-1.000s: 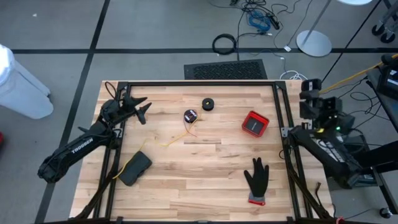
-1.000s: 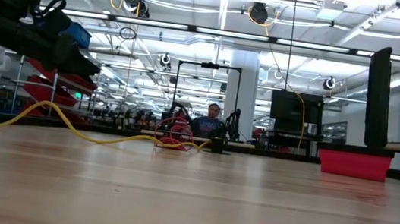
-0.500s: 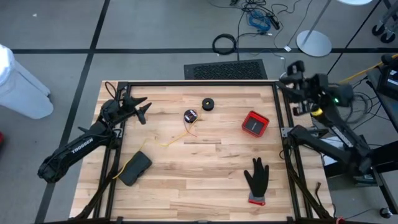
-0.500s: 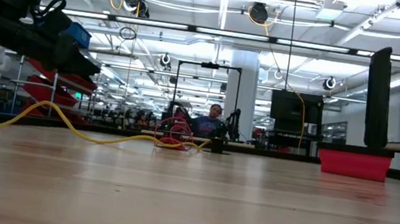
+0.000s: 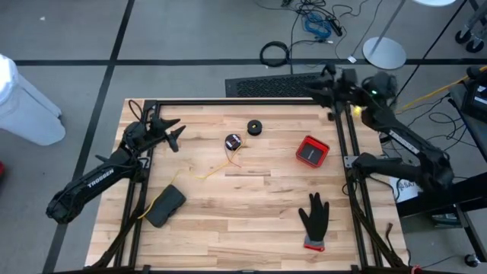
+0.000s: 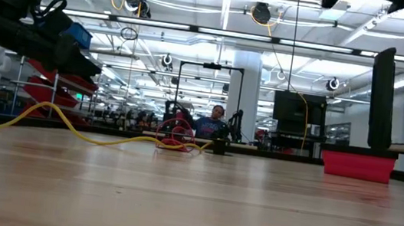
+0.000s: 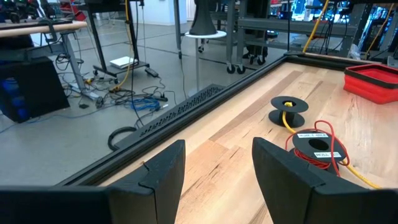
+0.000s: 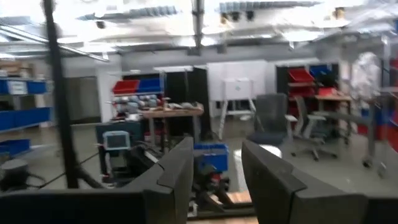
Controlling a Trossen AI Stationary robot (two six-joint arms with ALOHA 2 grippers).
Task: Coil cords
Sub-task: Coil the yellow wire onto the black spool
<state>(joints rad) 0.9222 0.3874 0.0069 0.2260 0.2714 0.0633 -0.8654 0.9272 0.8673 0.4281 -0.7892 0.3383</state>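
Two small black spools, one wound with red cord [image 5: 233, 141] and one trailing yellow-tan cord [image 5: 254, 127], are lying mid-table beside a shallow red tray [image 5: 312, 151], while both the left gripper [image 5: 173, 131] and right gripper [image 5: 319, 85] are hovering with fingers apart.

"TROSSEN" in white on left arm [image 5: 97, 176], spool label [image 7: 315, 138] print too small to read
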